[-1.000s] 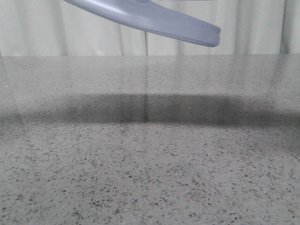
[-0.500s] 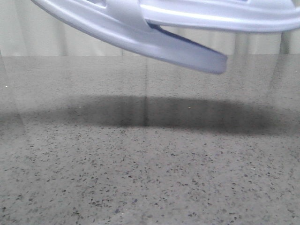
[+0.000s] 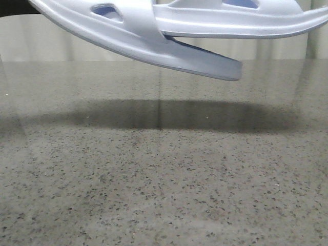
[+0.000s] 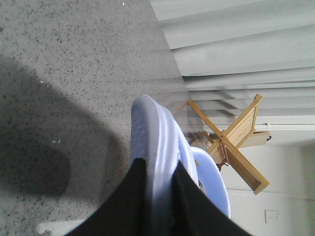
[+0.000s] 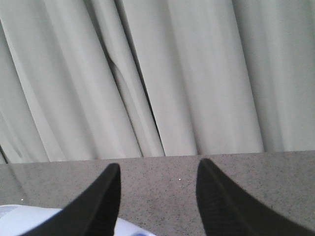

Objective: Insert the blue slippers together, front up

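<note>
The two blue slippers hang over the table at the top of the front view. One (image 3: 154, 48) slants down to the right, and the other (image 3: 230, 23) passes through its strap and runs off to the right. In the left wrist view my left gripper (image 4: 158, 164) is shut on the edge of one slipper (image 4: 152, 128), with the second slipper (image 4: 209, 177) just behind it. My right gripper (image 5: 158, 164) is open with only table between its fingers. A pale slipper corner (image 5: 29, 221) shows beside its left finger.
The speckled grey table (image 3: 164, 179) carries the slippers' broad shadow (image 3: 169, 115). White curtains (image 5: 197, 73) close off the far side. A wooden folding rack (image 4: 236, 142) stands beyond the table's edge in the left wrist view.
The slanted slipper has come lower into the front view. A second slipper has appeared from above, pushed through the first one's strap.
</note>
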`<control>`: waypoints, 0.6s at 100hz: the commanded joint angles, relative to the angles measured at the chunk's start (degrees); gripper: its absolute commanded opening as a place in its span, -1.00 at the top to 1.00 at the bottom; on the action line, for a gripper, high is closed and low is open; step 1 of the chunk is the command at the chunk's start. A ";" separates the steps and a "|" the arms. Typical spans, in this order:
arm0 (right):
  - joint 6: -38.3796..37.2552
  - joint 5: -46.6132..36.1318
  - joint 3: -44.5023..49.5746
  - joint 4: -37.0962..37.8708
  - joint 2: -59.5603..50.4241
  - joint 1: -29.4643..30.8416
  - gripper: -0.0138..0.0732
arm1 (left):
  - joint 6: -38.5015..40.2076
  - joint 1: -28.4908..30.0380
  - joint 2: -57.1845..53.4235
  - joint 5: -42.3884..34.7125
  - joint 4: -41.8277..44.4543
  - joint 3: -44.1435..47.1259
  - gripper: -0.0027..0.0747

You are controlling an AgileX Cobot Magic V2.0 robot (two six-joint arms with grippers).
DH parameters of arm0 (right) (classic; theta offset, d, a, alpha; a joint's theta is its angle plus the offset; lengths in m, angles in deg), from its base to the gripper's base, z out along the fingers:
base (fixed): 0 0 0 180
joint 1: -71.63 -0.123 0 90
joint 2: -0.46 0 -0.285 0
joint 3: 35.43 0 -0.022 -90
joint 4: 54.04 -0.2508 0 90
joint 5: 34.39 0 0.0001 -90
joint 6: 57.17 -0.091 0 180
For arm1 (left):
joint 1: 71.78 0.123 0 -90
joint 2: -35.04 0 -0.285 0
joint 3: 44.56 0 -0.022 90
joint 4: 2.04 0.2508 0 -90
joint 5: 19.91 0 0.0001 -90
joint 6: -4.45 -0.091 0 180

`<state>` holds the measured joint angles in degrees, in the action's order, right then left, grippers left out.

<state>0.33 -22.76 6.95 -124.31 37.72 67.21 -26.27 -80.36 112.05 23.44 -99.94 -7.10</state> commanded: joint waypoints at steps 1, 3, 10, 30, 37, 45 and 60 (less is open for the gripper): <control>1.35 -0.57 -2.09 -0.22 -0.02 0.03 -0.01 | -2.74 -0.43 1.02 1.76 -7.42 -1.48 0.89; 1.35 -0.57 -2.09 -0.22 -0.02 0.03 0.00 | -3.02 -0.43 1.55 1.87 -7.77 -1.48 0.89; 1.35 -0.44 -2.09 -0.22 -0.02 0.03 -0.01 | -3.98 -0.43 3.29 1.88 -8.06 -1.48 0.89; 1.35 -0.11 -1.98 -0.22 -0.02 0.03 -0.01 | -5.73 -0.43 7.42 2.21 -8.06 -1.48 0.89; 1.35 -0.11 -1.98 -0.22 -0.02 0.03 -0.01 | -5.96 -0.43 8.61 2.55 -8.19 -1.48 0.89; 1.35 -0.11 -1.98 -0.22 -0.02 0.03 -0.01 | -6.50 -0.43 9.55 2.60 -8.19 -1.48 0.89; 1.35 -0.11 -1.98 -0.22 -0.02 0.03 -0.01 | -7.84 -0.43 10.94 3.27 -8.19 -1.48 0.89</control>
<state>0.48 -21.67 6.95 -124.26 37.72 67.21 -33.27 -80.36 123.94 22.72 -103.53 -7.10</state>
